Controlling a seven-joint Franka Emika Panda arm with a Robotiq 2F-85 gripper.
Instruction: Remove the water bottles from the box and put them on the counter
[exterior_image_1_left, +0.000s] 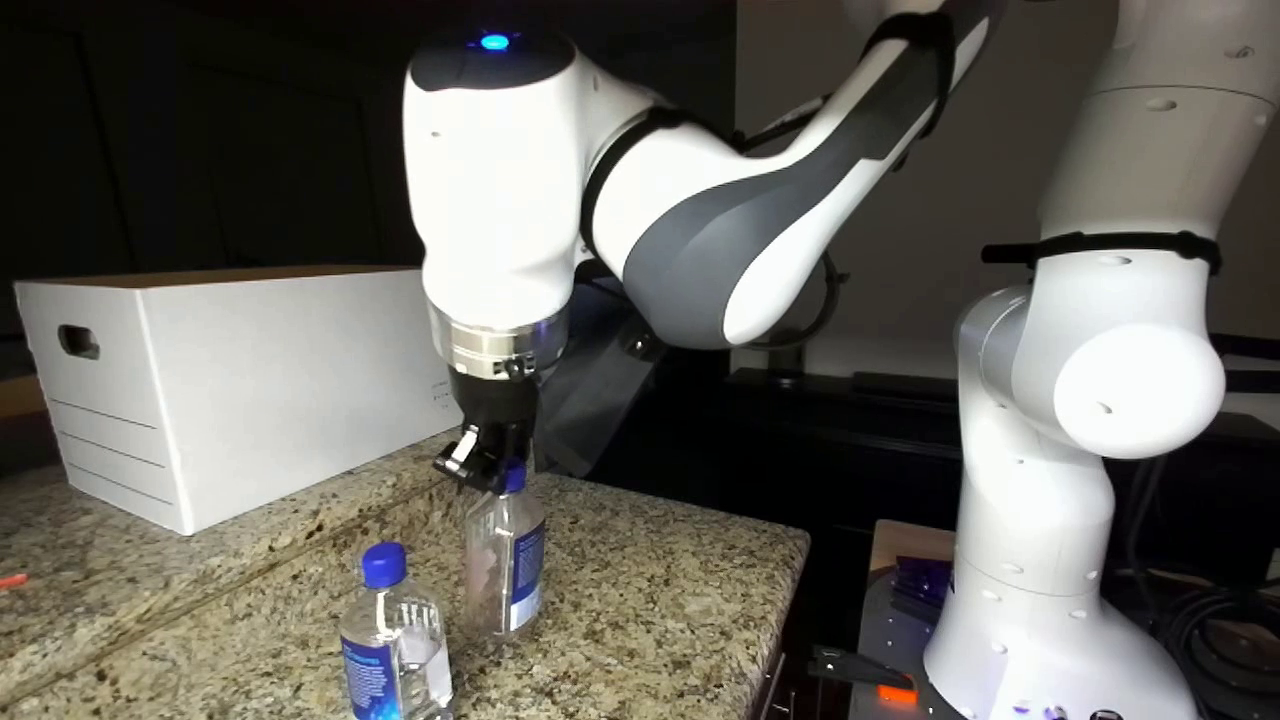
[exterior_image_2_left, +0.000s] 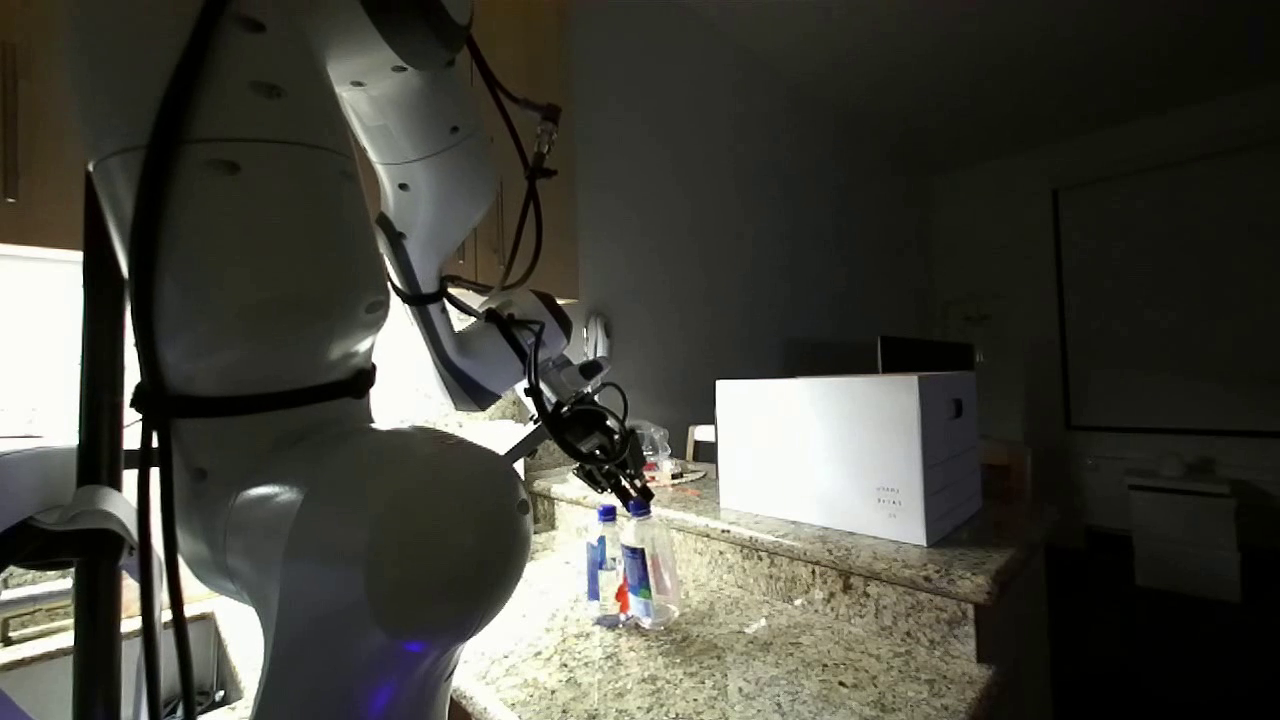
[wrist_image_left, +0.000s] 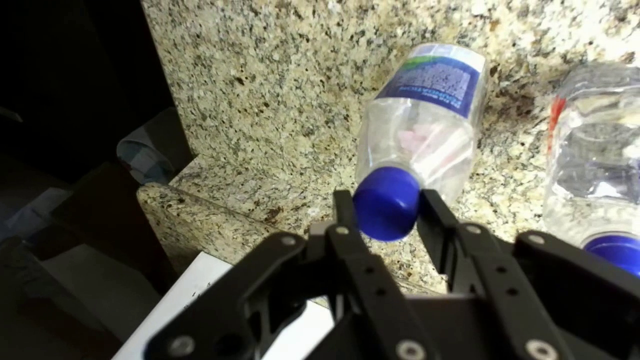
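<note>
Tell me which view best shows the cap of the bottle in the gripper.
The wrist view: the blue cap shows large and nearly whole, in the gripper. Both exterior views show it only small, right against the gripper; in an exterior view the gripper hides part of the blue cap.

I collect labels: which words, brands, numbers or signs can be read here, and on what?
No word readable, even in the wrist view: label of the gripped bottle.
Print on that label: too small.
Blue label on the other bottle: too small.
White box: tiny print, unreadable.
</note>
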